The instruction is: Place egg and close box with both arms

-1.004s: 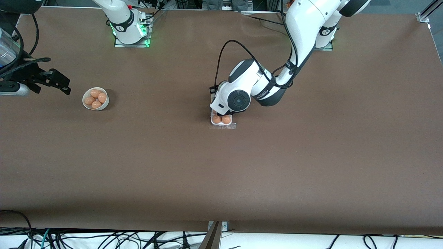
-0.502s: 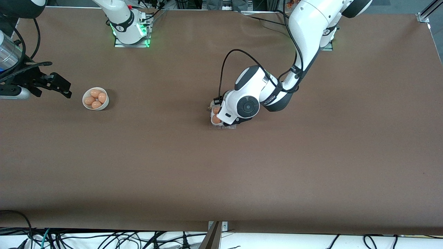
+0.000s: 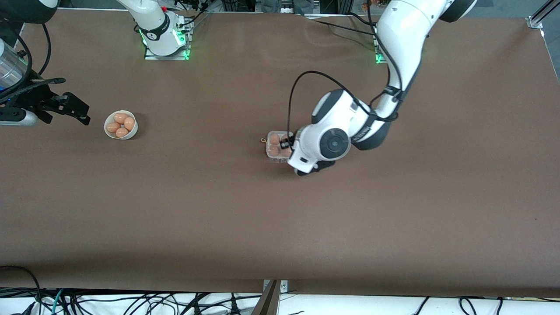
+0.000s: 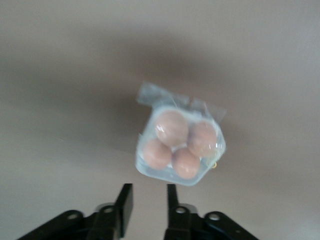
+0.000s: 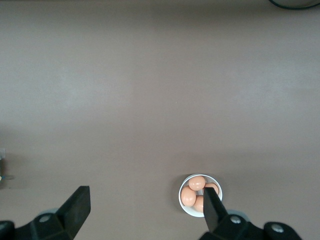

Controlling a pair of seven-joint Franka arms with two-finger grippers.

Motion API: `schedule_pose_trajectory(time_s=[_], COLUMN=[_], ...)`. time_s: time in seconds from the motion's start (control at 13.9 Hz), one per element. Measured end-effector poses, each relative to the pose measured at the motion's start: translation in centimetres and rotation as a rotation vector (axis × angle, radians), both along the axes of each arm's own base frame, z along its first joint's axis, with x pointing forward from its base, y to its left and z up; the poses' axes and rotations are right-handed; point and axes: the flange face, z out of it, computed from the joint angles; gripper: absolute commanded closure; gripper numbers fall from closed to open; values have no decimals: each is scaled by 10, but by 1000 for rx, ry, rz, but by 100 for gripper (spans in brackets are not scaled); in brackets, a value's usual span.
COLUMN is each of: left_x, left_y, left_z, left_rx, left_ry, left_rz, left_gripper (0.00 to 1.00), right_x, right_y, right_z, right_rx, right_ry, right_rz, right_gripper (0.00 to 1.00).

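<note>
The box [image 3: 275,146] is a small clear carton in the middle of the table, and it holds several brown eggs [image 3: 274,140]. In the left wrist view the box [image 4: 180,145] shows four eggs, and its clear lid appears to lie down over them. My left gripper [image 3: 308,170] is partly over the box, toward the left arm's end, well above the table. Its fingers [image 4: 147,190] are a little apart and hold nothing. My right gripper [image 3: 77,109] waits, open and empty [image 5: 145,196], near the bowl.
A round white bowl [image 3: 130,132] with several brown eggs stands toward the right arm's end of the table; it also shows in the right wrist view [image 5: 186,208]. A black cable loops over the left wrist. The table is otherwise bare brown surface.
My left arm has moved farther out over the table and still hangs partly over the box. The lid, which lay flat beside the tray, now appears down over the eggs. The right arm has barely moved.
</note>
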Motion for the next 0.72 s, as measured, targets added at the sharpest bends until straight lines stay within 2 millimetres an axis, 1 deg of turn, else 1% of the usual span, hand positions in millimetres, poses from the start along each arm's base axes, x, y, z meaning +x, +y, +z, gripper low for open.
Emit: schedule_pose_trajectory(time_s=[0.07,0.14,0.22,0.29,0.36,0.43,0.57,0.72], left_x=[23,45,62,75,85,92,99,105], left_y=[29,62,98,130,157,176,203,230], left_z=[19,40,57,71,82,92,107,117], left_rx=[7,23,48,70,97,135,214,252], left_ry=[-28,-70,-108,-142,-179,-216,-272,-295], left_rz=[10,3,-22,-55,-88,-117,-169,-178], left_gripper=[9,8,5,4,0,0,0,0], right_x=[0,0,0,0,0,0,0,0], right_y=[0,0,0,0,0,0,0,0], right_z=[0,0,0,0,0,0,0,0], right_rx=[0,0,0,0,0,0,0,0], right_ry=[0,0,0,0,0,0,0,0], right_rz=[0,0,0,0,0,0,0,0], right_gripper=[0,0,0,0,0,0,0,0])
